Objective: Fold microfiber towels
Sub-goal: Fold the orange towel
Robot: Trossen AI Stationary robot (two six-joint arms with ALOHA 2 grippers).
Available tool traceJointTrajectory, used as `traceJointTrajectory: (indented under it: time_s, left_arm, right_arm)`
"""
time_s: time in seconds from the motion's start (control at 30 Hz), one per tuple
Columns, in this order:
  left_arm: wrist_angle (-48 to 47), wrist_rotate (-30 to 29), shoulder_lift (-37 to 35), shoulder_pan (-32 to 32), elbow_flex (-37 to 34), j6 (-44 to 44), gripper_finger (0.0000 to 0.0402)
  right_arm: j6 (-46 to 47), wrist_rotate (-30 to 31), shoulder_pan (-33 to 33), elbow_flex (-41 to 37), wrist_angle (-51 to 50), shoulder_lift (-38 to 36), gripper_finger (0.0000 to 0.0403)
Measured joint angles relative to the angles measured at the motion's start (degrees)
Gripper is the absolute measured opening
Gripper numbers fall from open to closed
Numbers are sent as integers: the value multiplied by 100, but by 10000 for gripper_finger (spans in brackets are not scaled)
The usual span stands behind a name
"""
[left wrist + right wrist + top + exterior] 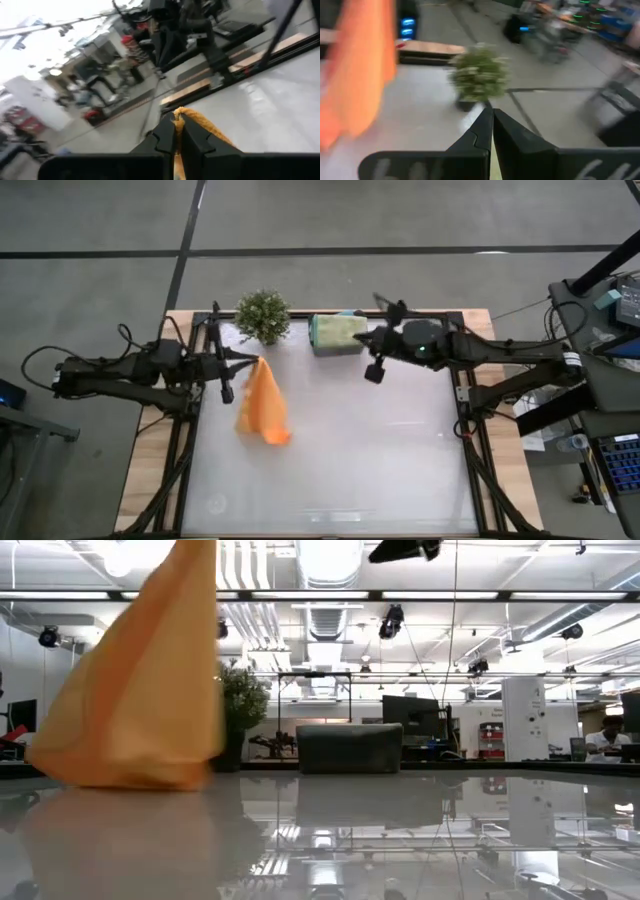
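Orange towel hanging from the left tool

Orange microfiber towel (264, 406) is lifted by one corner at the left side of the table (380, 470). Its lower end rests on the table surface, and the cloth hangs in a loose cone shape from the top corner. The left tool (256, 361) has its fingers pressed together on this top corner; the left wrist view shows the orange fabric pinched between the two dark fingers (165, 137).

Just behind the towel, at the far edge of the table, stands the small potted plant (263, 315). Beside the plant, more to the right, is the grey bin (338, 333) with light green towels (340, 327) in it.

The right tool (378, 330) is raised above the table, near the bin. Its fingers (480, 132) are pressed together and hold nothing.
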Motion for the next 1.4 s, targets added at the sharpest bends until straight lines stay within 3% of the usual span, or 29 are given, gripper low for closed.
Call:
traceJointTrajectory:
  time_s: [0.13, 0.2, 0.37, 0.47, 0.6, 0.67, 0.73, 0.87, 1.07, 1.23, 1.4]
  left_arm:
    - [-37, 563, 147, -4, 5, -679, 0]
    - [-136, 1132, 187, -4, -53, -1100, 0]
    - [-461, 2505, 445, -84, -286, -2393, 0]
    - [-350, 2671, 666, -408, -399, -3045, 0]
    - [-147, 2648, 859, -988, -280, -3856, 0]
    - [-199, 2229, 917, -1243, -187, -4216, 0]
    - [-459, 1451, 936, -1451, -171, -4436, 0]
    - [-654, 67, 1078, -1557, -172, -4285, 0]
    - [-673, -1127, 1225, -1492, -173, -3595, 0]
    - [-803, -2631, 1217, -1490, -175, -3212, 0]
    - [-794, -3119, 1267, -1448, -182, -2915, 0]
  right_arm:
    - [237, -1540, -42, -46, 42, 454, 10]
    - [443, -2151, -53, -94, 73, 761, 15]
    - [692, -2840, -45, -317, 655, 1705, 49]
    - [789, -3382, -28, -417, 1175, 2389, 78]
    - [850, -3612, -27, -417, 1787, 3161, 124]
    - [909, -3612, -18, -417, 2043, 3485, 146]
    - [1019, -3609, 22, -419, 2227, 3709, 165]
    - [1160, -3609, 231, -417, 2992, 4005, 187]
    - [1140, -2985, 706, -419, 3644, 4260, 183]
    - [1085, -2353, 899, -392, 3763, 4284, 173]
    - [1214, -2357, 1001, -108, 4004, 4391, 165]
